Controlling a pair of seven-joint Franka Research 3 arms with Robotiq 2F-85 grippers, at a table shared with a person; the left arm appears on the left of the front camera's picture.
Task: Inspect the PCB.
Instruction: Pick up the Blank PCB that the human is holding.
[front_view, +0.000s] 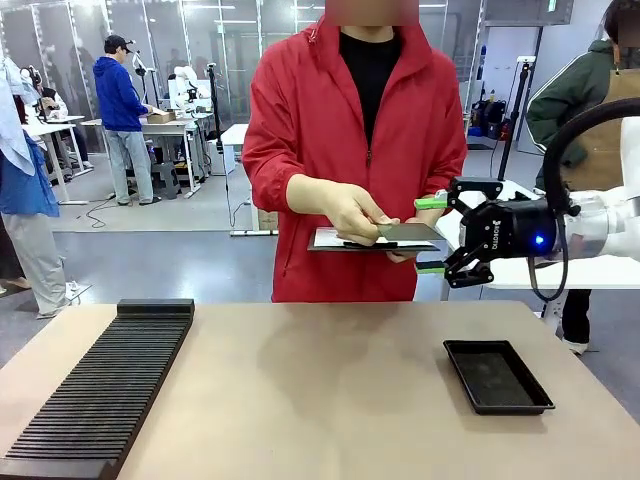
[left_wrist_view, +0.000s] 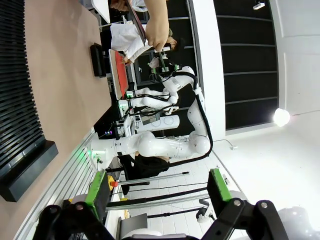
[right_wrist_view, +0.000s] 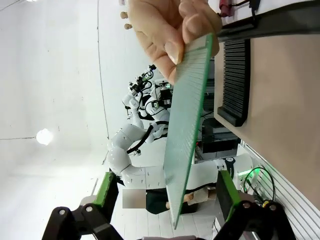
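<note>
Green-padded fingers spread wide, the robot's right hand (front_view: 432, 235) straddles the PCB (front_view: 408, 232) without touching it. A person's hand (front_view: 345, 210) holds the board just over a clipboard (front_view: 330, 240), beyond the bench (front_view: 300, 380). The left hand (left_wrist_view: 157, 192) hangs released and empty.

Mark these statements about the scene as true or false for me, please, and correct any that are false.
1. The black tray rests on the table, on the robot's right side. True.
2. The PCB lies in the black tray. False: the person's hand holds it over the clipboard.
3. The right pincer is open, with one finger on each side of the PCB. True.
4. The left pincer is shut on the PCB. False: it is open and grips nothing.
5. The person wears a blue jacket. False: the jacket is red.
</note>
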